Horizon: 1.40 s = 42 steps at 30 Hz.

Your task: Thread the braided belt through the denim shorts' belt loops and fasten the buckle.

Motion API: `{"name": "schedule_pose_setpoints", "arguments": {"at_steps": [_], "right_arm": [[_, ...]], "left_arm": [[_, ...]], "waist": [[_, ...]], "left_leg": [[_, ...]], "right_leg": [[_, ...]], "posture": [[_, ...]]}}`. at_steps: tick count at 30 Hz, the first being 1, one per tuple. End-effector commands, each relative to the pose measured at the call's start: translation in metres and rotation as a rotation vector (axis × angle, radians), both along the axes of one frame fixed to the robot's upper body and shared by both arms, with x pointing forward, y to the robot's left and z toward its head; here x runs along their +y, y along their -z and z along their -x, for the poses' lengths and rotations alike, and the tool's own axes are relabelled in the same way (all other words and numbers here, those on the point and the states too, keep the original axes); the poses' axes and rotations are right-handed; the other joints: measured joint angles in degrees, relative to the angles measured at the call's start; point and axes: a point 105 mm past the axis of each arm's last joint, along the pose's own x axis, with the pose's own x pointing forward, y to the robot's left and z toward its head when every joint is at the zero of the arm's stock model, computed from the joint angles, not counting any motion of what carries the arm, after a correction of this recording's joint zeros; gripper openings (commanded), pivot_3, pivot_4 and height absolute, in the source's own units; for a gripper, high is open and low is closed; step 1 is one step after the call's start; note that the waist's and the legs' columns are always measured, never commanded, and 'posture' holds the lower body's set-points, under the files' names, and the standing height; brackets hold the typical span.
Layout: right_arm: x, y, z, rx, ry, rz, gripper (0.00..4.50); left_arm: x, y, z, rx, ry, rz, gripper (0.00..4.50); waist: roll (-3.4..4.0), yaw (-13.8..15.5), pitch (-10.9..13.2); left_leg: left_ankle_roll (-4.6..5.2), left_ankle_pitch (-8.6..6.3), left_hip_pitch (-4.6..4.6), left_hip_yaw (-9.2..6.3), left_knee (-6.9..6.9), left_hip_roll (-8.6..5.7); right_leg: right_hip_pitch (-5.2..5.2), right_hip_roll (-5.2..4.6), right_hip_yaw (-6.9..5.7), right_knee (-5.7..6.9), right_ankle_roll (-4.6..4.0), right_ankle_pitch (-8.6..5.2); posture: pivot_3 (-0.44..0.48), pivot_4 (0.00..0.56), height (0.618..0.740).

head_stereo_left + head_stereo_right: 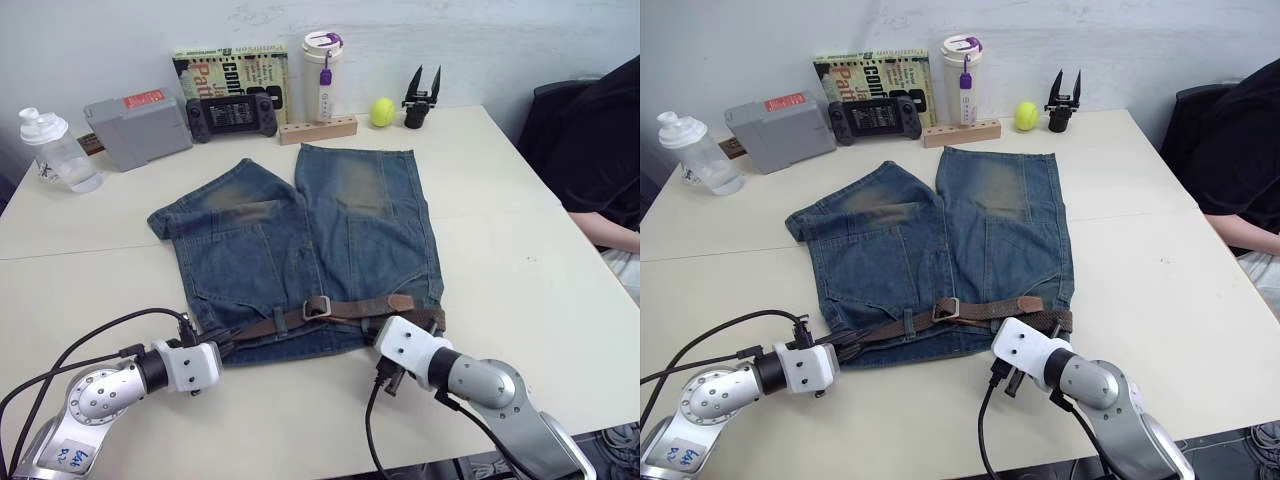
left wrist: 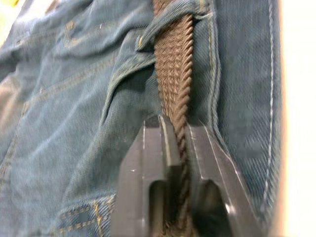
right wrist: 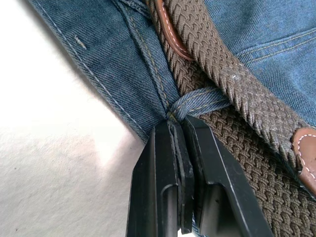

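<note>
The denim shorts (image 1: 300, 230) lie flat on the white table, waistband toward me. The braided belt (image 1: 350, 308) runs along the waistband, and the buckle (image 1: 316, 307) sits near its middle with the leather tip (image 1: 400, 301) lying past it to the right. My left gripper (image 2: 178, 123) is shut on the belt's left stretch, just short of a belt loop (image 2: 168, 27). At the waistband's right end my right gripper (image 3: 180, 128) is shut on denim at the foot of another belt loop (image 3: 202, 101), where two runs of belt overlap.
Along the back stand a clear bottle (image 1: 55, 150), a grey box (image 1: 135, 125), a game controller (image 1: 232, 115), a book (image 1: 230, 65), a white tumbler (image 1: 322, 75), a wooden block (image 1: 318, 130), a tennis ball (image 1: 382, 111) and a black gripper tool (image 1: 420, 100). A person (image 1: 600, 150) sits at the right.
</note>
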Motion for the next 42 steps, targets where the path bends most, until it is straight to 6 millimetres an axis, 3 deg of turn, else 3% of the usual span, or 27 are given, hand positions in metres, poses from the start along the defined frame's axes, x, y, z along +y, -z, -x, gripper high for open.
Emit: {"name": "schedule_pose_setpoints", "arguments": {"at_steps": [1, 9, 15, 22, 28, 32, 37, 42], "right_arm": [[0.000, 0.018, 0.009, 0.093, -0.007, 0.010, 0.00], [-0.018, 0.025, 0.003, 0.099, 0.088, 0.045, 0.00], [-0.027, 0.025, -0.004, 0.089, 0.144, 0.059, 0.00], [-0.028, 0.023, -0.005, 0.087, 0.167, 0.054, 0.00], [-0.024, 0.021, -0.006, 0.076, 0.157, 0.047, 0.00], [-0.011, 0.019, -0.002, 0.077, 0.105, 0.026, 0.00], [-0.001, 0.018, 0.002, 0.087, 0.082, 0.009, 0.00], [0.000, 0.020, 0.003, 0.092, 0.082, 0.011, 0.00]], "left_arm": [[0.027, 0.003, -0.005, -0.011, -0.135, 0.001, 0.06], [0.081, 0.024, 0.003, -0.024, -0.354, 0.010, 0.06], [0.105, 0.055, 0.022, 0.112, -0.485, 0.048, 0.06], [0.124, 0.074, 0.032, 0.203, -0.643, 0.077, 0.06], [0.105, 0.078, 0.035, 0.215, -0.556, 0.058, 0.06], [0.079, 0.070, 0.035, 0.148, -0.419, 0.035, 0.06], [0.063, 0.059, 0.034, 0.076, -0.366, 0.075, 0.06], [0.055, 0.055, 0.029, 0.048, -0.344, 0.050, 1.83]], "waist": [[0.00, 0.0, 0.0], [0.06, -0.1, 0.0], [0.56, -0.2, -0.3], [1.12, -0.4, -0.6], [1.43, -0.6, -0.8], [1.52, -0.8, -0.9], [1.53, -0.9, -0.9], [1.16, -0.7, -1.0]], "left_leg": [[0.00, 0.00, 0.00, 0.00, -0.02, 0.02], [-0.07, -0.04, 0.06, 0.00, -0.15, 0.30], [-0.08, -0.04, 0.09, 0.11, -0.23, 0.35], [-0.12, -0.07, 0.31, 0.16, -0.26, 0.38], [-0.25, -0.14, 0.42, 0.17, -0.26, 0.45], [-0.48, -0.27, 0.49, 0.16, -0.26, 0.48], [-0.60, -0.38, 0.50, 0.12, -0.26, 0.45], [-0.63, -0.44, 0.50, 0.03, -0.25, 0.45]], "right_leg": [[0.00, -0.01, 0.01, 0.00, 0.00, 0.00], [-0.01, 0.01, -0.05, 0.02, -0.18, -0.10], [0.07, 0.02, -0.01, 0.09, -0.55, -0.34], [0.07, 0.10, 0.04, 0.42, -0.33, -0.44], [0.07, 0.16, 0.06, 0.60, -0.11, -0.69], [0.06, 0.18, 0.15, 0.71, -0.11, -0.83], [0.06, 0.17, 0.23, 0.70, -0.10, -0.90], [0.07, 0.13, 0.17, 0.70, -0.10, -0.98]], "posture": [[0.000, 0.150, 0.705], [0.000, 0.150, 0.705], [0.000, 0.150, 0.705], [0.000, 0.150, 0.705], [0.000, 0.150, 0.705], [0.000, 0.150, 0.705], [0.000, 0.150, 0.705], [0.000, 0.150, 0.705]]}}
